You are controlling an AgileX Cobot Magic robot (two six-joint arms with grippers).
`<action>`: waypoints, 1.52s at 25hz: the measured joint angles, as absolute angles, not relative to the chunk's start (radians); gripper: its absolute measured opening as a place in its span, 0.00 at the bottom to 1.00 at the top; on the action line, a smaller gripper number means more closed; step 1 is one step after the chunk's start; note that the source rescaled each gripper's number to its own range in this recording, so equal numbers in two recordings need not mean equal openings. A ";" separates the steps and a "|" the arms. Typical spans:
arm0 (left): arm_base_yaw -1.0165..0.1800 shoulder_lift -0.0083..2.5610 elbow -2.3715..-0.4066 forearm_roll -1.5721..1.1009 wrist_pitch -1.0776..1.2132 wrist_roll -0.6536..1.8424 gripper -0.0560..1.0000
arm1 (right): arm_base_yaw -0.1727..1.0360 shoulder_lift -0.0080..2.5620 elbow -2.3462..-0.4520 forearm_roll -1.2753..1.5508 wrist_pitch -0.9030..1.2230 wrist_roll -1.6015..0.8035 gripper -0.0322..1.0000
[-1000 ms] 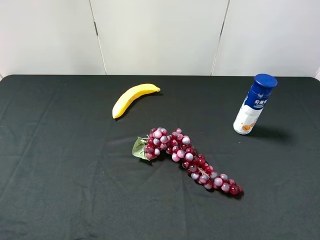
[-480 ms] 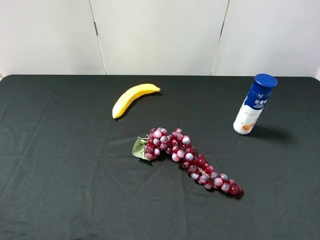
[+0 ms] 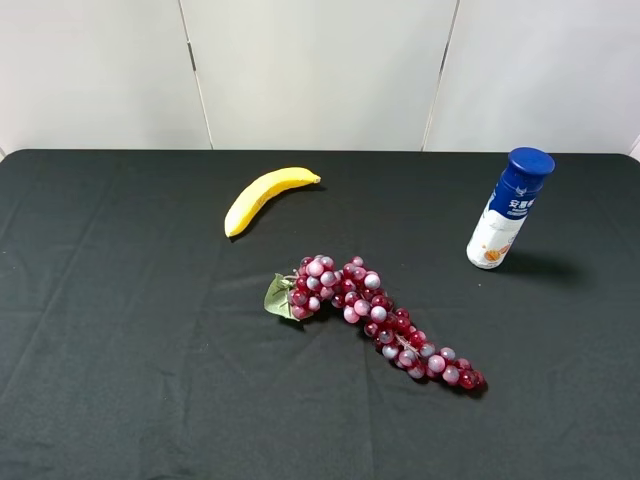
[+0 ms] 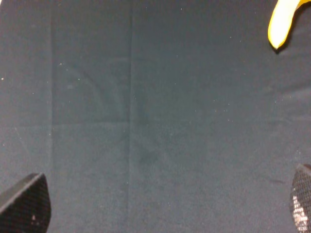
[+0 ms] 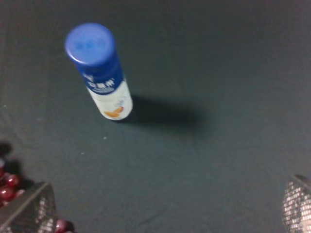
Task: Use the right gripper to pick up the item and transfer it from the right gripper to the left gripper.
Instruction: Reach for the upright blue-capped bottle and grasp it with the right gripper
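The item, a white bottle (image 3: 508, 210) with a blue cap, stands upright on the black cloth at the back right. It also shows in the right wrist view (image 5: 102, 73), standing some way ahead of my right gripper (image 5: 163, 213). That gripper is open and empty, with only its two fingertips (image 5: 29, 208) showing at the frame's corners. My left gripper (image 4: 163, 213) is open and empty over bare cloth, its fingertips (image 4: 24, 204) wide apart. Neither gripper shows in the exterior high view.
A yellow banana (image 3: 268, 195) lies at the back centre-left; its tip shows in the left wrist view (image 4: 284, 22). A red grape bunch (image 3: 375, 315) lies in the middle and shows at the edge of the right wrist view (image 5: 7, 187). A white wall stands behind the table (image 3: 100, 350).
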State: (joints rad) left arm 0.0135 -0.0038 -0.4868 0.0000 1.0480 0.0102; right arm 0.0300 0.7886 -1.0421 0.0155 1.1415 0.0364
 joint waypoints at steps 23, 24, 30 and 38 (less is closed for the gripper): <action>0.014 -0.004 -0.487 0.000 1.048 0.010 0.97 | 0.179 1.482 -1.381 -0.011 1.212 0.036 1.00; 0.014 -0.004 -0.487 0.000 1.048 0.010 0.97 | 0.179 1.496 -1.382 -0.010 1.212 0.036 1.00; 0.014 -0.004 -0.487 0.000 1.048 0.010 0.97 | 0.179 1.571 -1.384 0.027 1.212 0.021 1.00; 0.014 -0.004 -0.487 0.000 1.048 0.010 0.97 | 0.179 1.656 -1.448 0.042 1.212 0.015 1.00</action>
